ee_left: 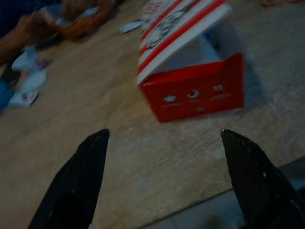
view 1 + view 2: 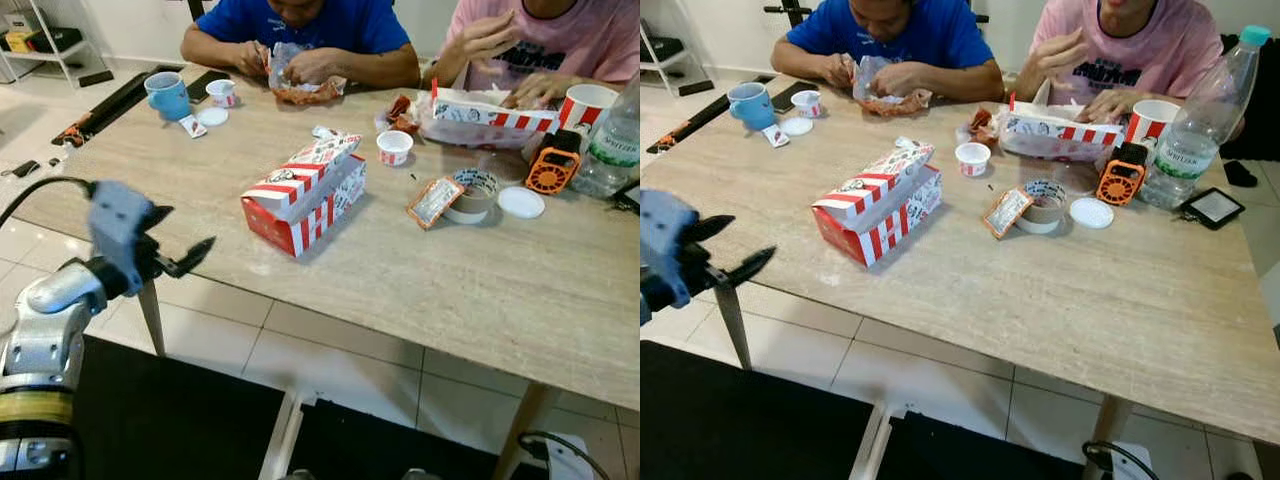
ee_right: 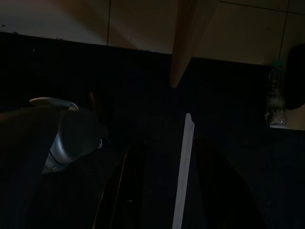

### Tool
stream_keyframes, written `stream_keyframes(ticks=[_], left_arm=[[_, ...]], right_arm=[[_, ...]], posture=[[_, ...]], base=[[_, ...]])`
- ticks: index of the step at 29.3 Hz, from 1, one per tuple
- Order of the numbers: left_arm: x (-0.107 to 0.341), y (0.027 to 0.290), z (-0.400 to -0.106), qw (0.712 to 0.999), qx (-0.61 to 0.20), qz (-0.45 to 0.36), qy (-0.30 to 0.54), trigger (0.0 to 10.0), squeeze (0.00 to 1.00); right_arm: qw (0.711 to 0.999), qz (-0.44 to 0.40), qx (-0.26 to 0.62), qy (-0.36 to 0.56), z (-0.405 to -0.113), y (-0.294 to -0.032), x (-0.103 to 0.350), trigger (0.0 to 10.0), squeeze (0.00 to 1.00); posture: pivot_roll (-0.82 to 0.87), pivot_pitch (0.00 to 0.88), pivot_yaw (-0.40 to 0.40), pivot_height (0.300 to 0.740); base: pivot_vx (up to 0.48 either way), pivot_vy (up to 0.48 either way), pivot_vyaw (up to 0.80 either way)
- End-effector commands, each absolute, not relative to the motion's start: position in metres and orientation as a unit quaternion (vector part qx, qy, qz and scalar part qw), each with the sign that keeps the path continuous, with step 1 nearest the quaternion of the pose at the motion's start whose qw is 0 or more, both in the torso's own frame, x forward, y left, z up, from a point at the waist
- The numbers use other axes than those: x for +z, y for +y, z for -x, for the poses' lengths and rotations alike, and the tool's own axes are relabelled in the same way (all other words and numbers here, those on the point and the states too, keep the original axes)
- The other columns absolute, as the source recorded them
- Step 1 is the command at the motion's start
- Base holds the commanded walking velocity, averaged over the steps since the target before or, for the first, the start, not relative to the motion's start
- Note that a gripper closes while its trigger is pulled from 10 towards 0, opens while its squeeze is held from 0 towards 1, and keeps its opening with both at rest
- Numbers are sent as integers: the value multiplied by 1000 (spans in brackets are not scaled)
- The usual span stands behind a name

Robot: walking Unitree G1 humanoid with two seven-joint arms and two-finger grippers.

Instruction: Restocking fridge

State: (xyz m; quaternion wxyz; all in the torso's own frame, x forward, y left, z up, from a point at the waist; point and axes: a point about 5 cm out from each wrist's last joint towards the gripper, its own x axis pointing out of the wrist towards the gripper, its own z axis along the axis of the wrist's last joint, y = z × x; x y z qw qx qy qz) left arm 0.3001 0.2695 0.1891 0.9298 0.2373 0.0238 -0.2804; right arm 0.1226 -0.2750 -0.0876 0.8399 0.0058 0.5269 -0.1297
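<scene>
1. Our left gripper (image 2: 175,240) is raised at the near left edge of the table (image 2: 520,300). Its two black fingers (image 1: 76,186) are spread wide and hold nothing.
2. The gripper points toward the red box (image 2: 305,190), which is near but not touching it. In the left wrist view the box (image 1: 193,81) sits ahead, between the two fingertips and beyond them.
3. The box is red with white stripes and lies on the table, a little left of the middle. Its lid is half lifted.
4. Our right arm hangs idle below the table. Its wrist view is very dark, so we cannot tell the state of the right gripper. We can make out a table leg (image 3: 188,38) and a bottle (image 3: 276,102) on the floor.
5. Behind the box stands a small white cup (image 2: 394,147). To the right of it we see a roll of tape (image 2: 473,195), a white lid (image 2: 521,202) and an orange device (image 2: 552,168).
6. At the far left of the table stands a blue mug (image 2: 167,95). At the far right stands a water bottle (image 2: 1200,120).
7. Two persons sit at the far side, one in a blue shirt (image 2: 300,20), one in a pink shirt (image 2: 560,35). Their hands hold food and wrappers.
</scene>
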Motion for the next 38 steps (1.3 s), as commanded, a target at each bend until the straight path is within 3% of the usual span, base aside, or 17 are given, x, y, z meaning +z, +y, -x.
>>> stream_keyframes(ticks=[1,4,9,14,23,27,30,34,38], left_arm=[[194,272,-298,916,-290,-274,30,10000,0],[198,267,-303,911,-297,-285,20,10000,0],[196,266,-317,952,-241,-187,11,10000,0],[182,270,-327,967,-187,-171,37,10000,0],[171,244,-338,967,-223,-114,43,10000,0],[172,233,-340,969,-238,-53,38,10000,0],[173,223,-344,969,-239,44,47,10000,0],[169,229,-347,972,-214,72,66,10000,0],[170,232,-352,970,-174,154,76,10000,0]], right_arm=[[836,-5,-132,533,-120,-276,-88,10000,0],[835,-3,-128,536,-119,-275,-89,10000,0],[834,-8,-128,536,-118,-271,-91,10000,0],[834,-8,-129,537,-116,-272,-91,10000,0],[834,-8,-133,535,-116,-274,-90,10000,0],[834,-9,-134,535,-116,-274,-90,10000,0],[833,-11,-134,536,-115,-273,-91,10000,0],[834,-12,-134,536,-115,-273,-91,10000,0],[835,-12,-133,534,-116,-272,-91,10000,0]], posture=[[-29,114,55,740],[-25,116,59,740],[-32,117,64,740],[-36,116,62,740],[-45,121,67,740],[-47,121,69,740],[-48,121,70,740],[-45,121,72,740],[-41,120,72,740]], base=[[0,0,0],[0,0,0],[0,0,0],[0,0,0],[0,0,0],[0,0,0],[0,0,0],[0,0,0],[0,0,0]])
